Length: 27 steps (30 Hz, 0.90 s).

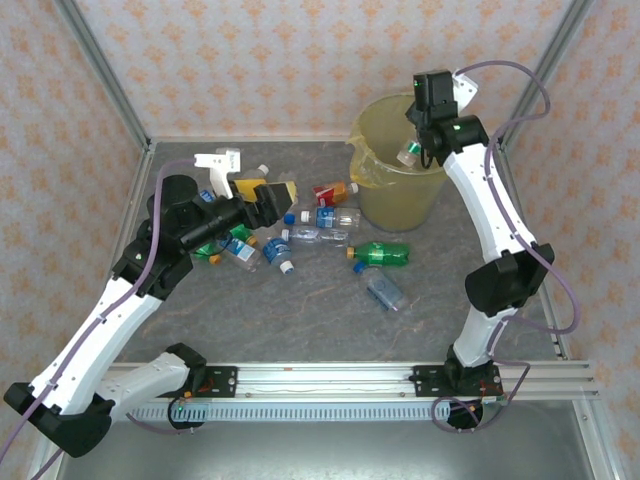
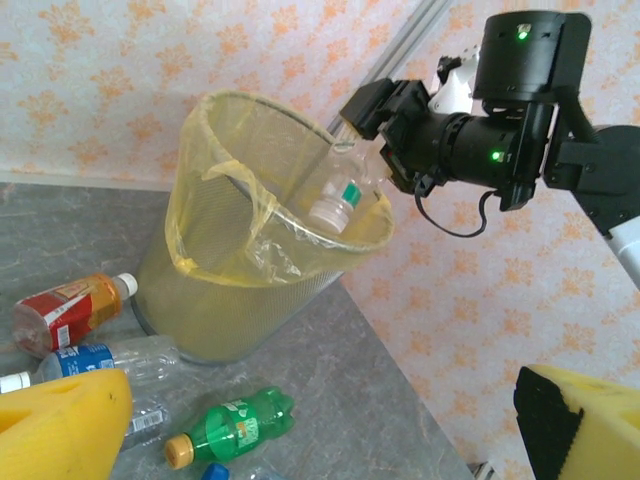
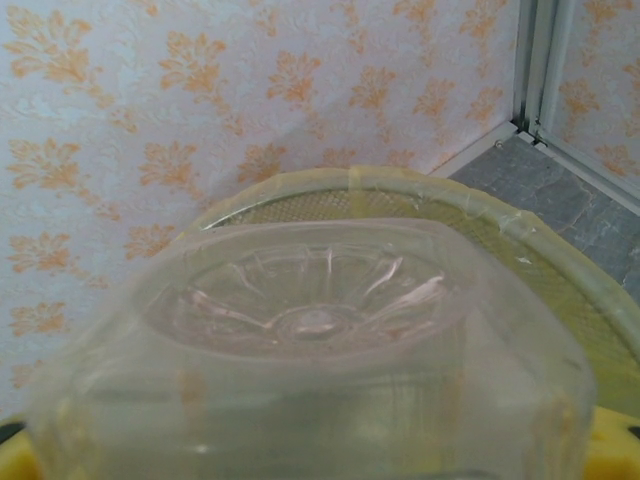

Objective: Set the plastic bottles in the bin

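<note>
Grey mottled surface [image 1: 300,320], pale wallpaper [image 1: 250,60] with orange floral motifs on the walls, aluminium corner posts [image 1: 105,70], ridged metal rail [image 1: 330,385] along the near edge

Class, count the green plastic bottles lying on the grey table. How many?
3. One green plastic bottle lies in the open in front of the round yellow-lined mesh bin; two more green bottles peek from under the left arm. More may be hidden there.

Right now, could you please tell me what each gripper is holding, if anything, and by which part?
The right gripper holds a clear bottle by its base end, cap down; the left gripper holds nothing.
</note>
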Each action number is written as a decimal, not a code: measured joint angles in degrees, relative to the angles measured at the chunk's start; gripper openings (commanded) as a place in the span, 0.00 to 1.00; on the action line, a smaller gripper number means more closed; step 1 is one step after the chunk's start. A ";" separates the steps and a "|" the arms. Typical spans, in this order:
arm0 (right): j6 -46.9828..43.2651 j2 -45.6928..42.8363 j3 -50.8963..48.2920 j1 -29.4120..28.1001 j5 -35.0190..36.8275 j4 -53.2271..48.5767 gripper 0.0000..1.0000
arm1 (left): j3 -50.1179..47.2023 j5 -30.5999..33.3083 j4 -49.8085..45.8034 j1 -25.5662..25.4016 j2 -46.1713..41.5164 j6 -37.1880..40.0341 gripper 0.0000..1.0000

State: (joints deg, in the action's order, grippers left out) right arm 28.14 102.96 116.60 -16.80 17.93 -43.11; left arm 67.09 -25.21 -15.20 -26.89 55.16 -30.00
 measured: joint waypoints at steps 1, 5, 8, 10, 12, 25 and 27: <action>-0.11 0.22 0.00 0.04 -0.15 0.02 0.78 | 0.13 0.39 -0.07 0.00 0.00 0.02 0.99; -0.31 0.39 0.00 0.02 -1.05 0.07 0.89 | 0.94 1.64 -1.55 0.00 0.50 0.04 0.99; -0.35 0.39 -0.02 0.04 -1.79 0.09 0.90 | 1.49 2.08 -2.19 0.00 1.25 0.07 0.99; -0.35 0.26 -0.17 0.04 -2.47 0.07 0.90 | 1.49 2.34 -2.58 0.00 1.38 0.07 0.99; -0.37 -0.26 -0.76 0.02 -3.06 0.11 0.90 | 1.49 2.58 -2.75 0.00 1.46 0.07 0.99; -4.20 -14.21 -7.43 -5.01 -4.02 -4.11 1.00 | 0.94 1.75 -3.74 -0.39 3.74 0.61 0.99; -4.48 -16.94 -9.44 -6.56 -3.74 -5.31 1.00 | 0.31 1.14 -3.78 -0.96 3.87 0.96 0.99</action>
State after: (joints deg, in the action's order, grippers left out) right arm 23.66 86.02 107.15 -23.35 14.20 -48.42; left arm 67.40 -24.08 -18.98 -27.86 59.02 -29.04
